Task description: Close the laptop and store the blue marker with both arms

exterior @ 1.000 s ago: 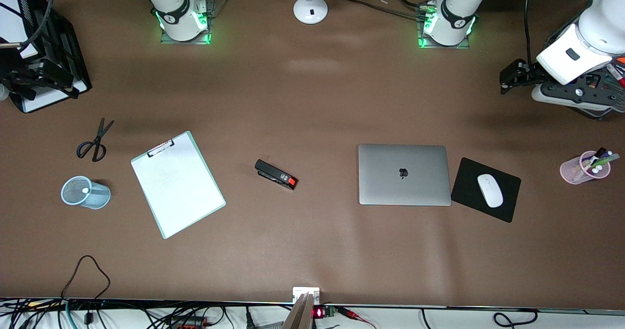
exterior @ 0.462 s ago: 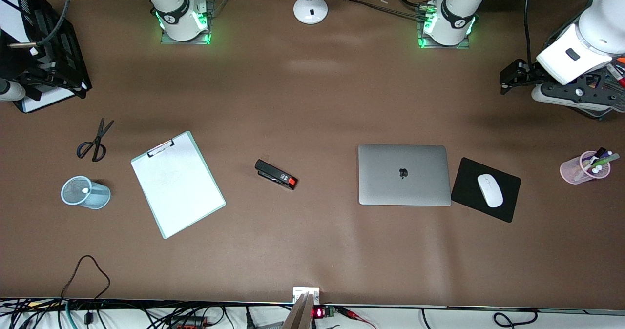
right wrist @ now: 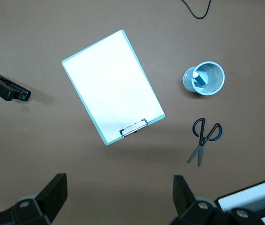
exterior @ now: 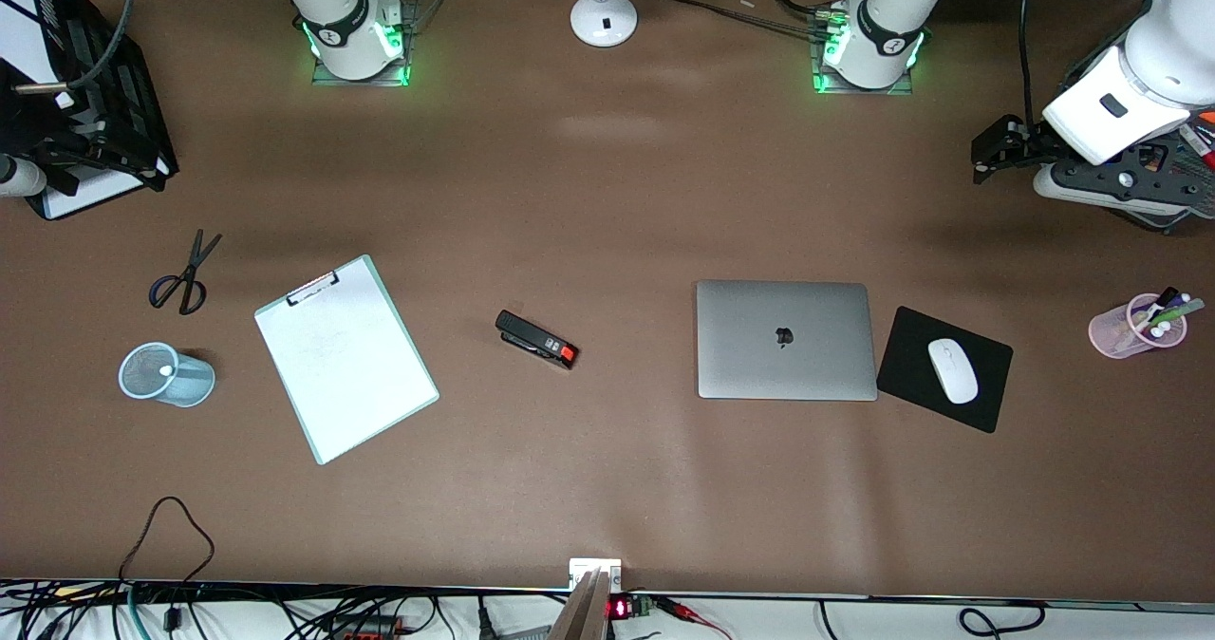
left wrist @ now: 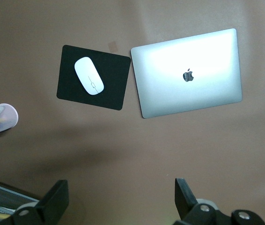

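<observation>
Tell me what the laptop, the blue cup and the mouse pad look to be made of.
Laptop: likely metal, matte silver lid with soft glare.
Blue cup: seemingly wire mesh, fine grid on its wall.
Mouse pad: probably fabric or rubber, flat matte black without shine.

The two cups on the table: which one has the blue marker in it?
The blue mesh cup beside the clipboard. It holds the single blue marker with a white end; the pink cup near the mouse pad holds mixed pens.
</observation>
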Controlling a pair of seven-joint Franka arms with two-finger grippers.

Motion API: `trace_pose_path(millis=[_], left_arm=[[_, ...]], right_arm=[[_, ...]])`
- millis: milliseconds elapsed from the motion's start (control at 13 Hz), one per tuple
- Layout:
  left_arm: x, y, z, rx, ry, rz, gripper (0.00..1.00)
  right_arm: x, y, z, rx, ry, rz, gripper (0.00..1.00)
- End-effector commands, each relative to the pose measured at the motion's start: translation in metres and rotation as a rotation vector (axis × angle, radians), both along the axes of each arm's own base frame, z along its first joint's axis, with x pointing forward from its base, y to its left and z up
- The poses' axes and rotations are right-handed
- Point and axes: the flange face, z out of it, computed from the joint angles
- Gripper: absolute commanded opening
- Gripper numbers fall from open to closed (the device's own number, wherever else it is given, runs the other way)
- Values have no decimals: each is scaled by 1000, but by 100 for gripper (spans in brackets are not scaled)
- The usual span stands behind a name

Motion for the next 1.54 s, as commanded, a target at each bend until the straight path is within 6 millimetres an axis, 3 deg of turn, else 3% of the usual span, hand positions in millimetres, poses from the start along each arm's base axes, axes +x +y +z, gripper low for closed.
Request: trace_pose_path(millis=[0,308,538,1462], left_arm=[[3,3,5,15,3,-19,100],[3,3,5,15,3,-19,100],[3,3,5,15,3,-19,100],[2,3,5,16,5,-19,100]], right_arm=[[-3,-1,-3,-17,0,-2,100],[-3,2,-2,-14,-6,-19,100],[-4,-1,-2,-11,-3,-154,100],[-3,3,-12,-19,22,-131,100]])
